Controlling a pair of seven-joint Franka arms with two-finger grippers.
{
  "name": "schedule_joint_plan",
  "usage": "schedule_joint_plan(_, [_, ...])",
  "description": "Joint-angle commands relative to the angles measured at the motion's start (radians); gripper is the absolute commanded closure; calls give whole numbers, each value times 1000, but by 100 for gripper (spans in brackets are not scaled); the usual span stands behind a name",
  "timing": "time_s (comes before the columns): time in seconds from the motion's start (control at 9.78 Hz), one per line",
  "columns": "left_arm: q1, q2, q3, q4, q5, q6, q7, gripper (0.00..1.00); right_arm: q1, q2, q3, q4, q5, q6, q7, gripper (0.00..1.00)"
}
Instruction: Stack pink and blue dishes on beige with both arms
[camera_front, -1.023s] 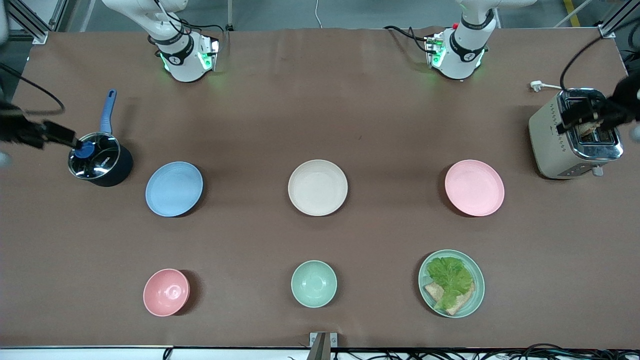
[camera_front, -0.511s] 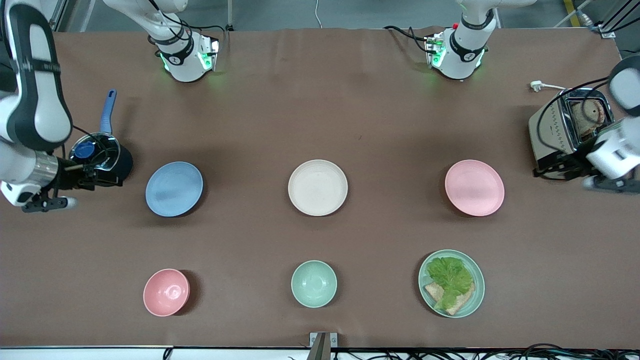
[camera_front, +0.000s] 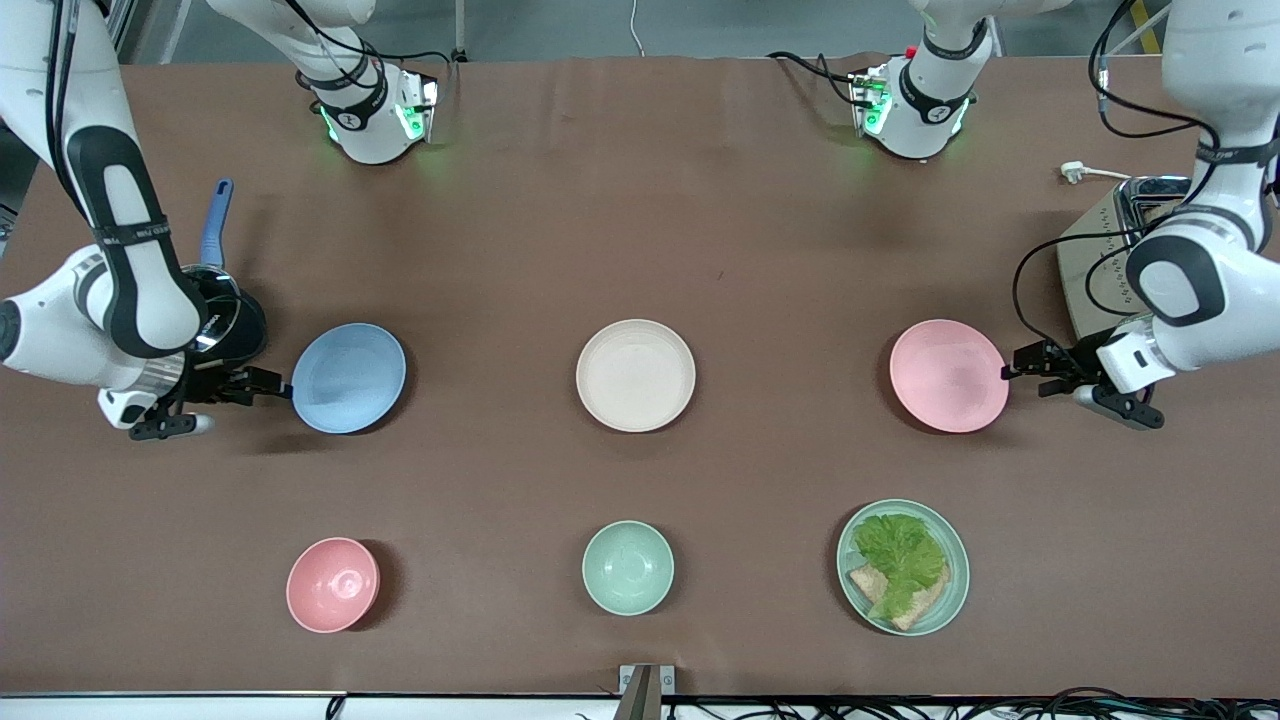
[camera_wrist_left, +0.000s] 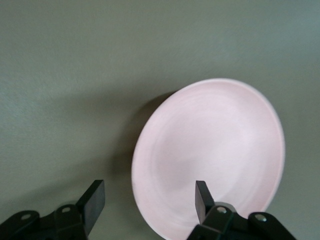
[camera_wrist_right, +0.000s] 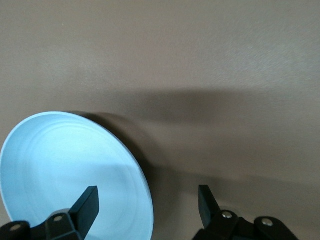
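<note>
The light blue plate lies toward the right arm's end of the table. The beige plate is in the middle. The pink plate lies toward the left arm's end. My right gripper is low at the blue plate's outer rim. In the right wrist view it is open, with the blue plate's edge between its fingers. My left gripper is low at the pink plate's outer rim. It is open astride the pink plate's edge.
A dark pot with a blue handle stands beside the right arm's hand, and a toaster by the left arm's. Nearer the camera are a pink bowl, a mint bowl and a mint plate with lettuce and bread.
Both arms have swung in from the table's ends, away from the pot and the toaster. Their open grippers now sit at the outer rims of the blue and pink plates.
</note>
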Motion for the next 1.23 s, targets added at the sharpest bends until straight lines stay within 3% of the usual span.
schedule_joint_plan(0.0, [-7,73,4,2,-20,51,56,26,5,17,1,-38,104,32,-74,22])
schedule_joint_plan(0.2, [-5,90,2,2,-30,52,62,37,5,22,1,-48,106,32,-76,35])
schedule_joint_plan(0.41, [-7,98,2,-12,-110,51,62,66,3,22,1,-48,107,26,-73,46])
schedule_joint_plan(0.61, [-7,90,2,-18,-112,38,62,85,0,38,1,-48,113,26,-73,60])
schedule_joint_plan(0.72, [-5,84,2,-16,-110,35,62,92,-3,40,1,-48,116,24,-70,74])
schedule_joint_plan(0.82, [-5,69,4,-16,-110,34,57,97,-4,42,1,-48,118,23,-65,95])
schedule_joint_plan(1.02, [-5,-52,7,-7,-104,-81,39,100,-6,40,0,-7,116,-29,-54,99])
schedule_joint_plan(1.12, [-15,-118,-4,-12,-95,-113,-14,100,-4,37,-25,39,115,-121,-50,99])
